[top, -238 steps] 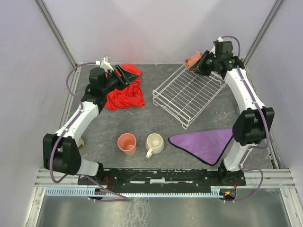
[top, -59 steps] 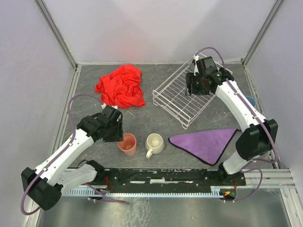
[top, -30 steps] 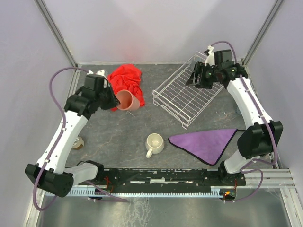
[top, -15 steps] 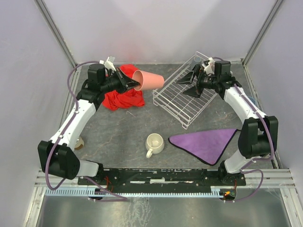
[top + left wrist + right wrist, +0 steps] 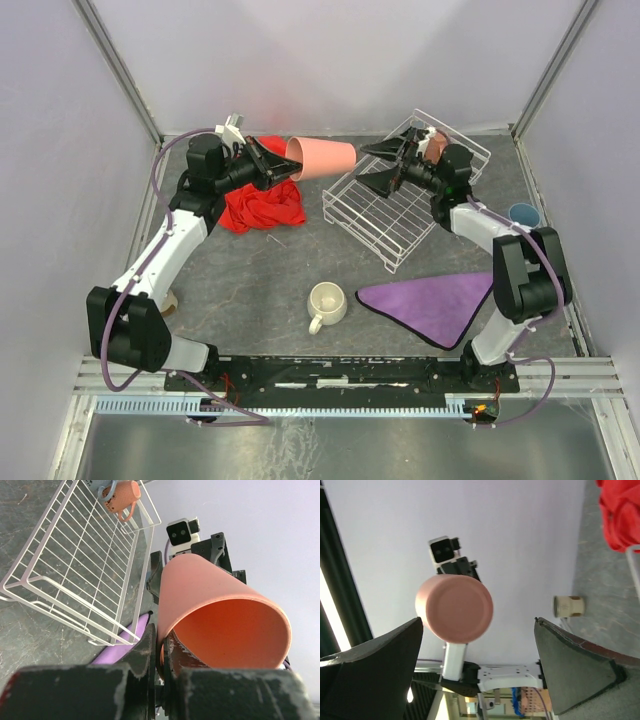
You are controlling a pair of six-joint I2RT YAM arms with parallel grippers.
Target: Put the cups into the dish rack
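My left gripper (image 5: 283, 167) is shut on the rim of the salmon-pink tumbler (image 5: 322, 156), one finger inside and one outside, and holds it lying sideways in the air just left of the dish rack (image 5: 357, 236). The left wrist view shows the tumbler's mouth (image 5: 215, 615) in that grip (image 5: 161, 635). My right gripper (image 5: 385, 167) is open over the rack, facing the tumbler's base (image 5: 454, 608), which sits just in front of its spread fingers (image 5: 479, 625) without touching. An orange mug (image 5: 432, 145) with dark spots lies in the rack's far corner (image 5: 121, 495). A cream mug (image 5: 325, 302) stands on the table.
A red cloth (image 5: 262, 200) lies under the left arm, and a purple cloth (image 5: 435, 300) lies at the front right. A light-blue cup (image 5: 522, 214) stands by the right wall. A small cream cup (image 5: 168, 300) sits behind the left arm near the left wall.
The left arm carried the tumbler right toward the rack. The right gripper opened wider and swung left until it faces the tumbler's base.
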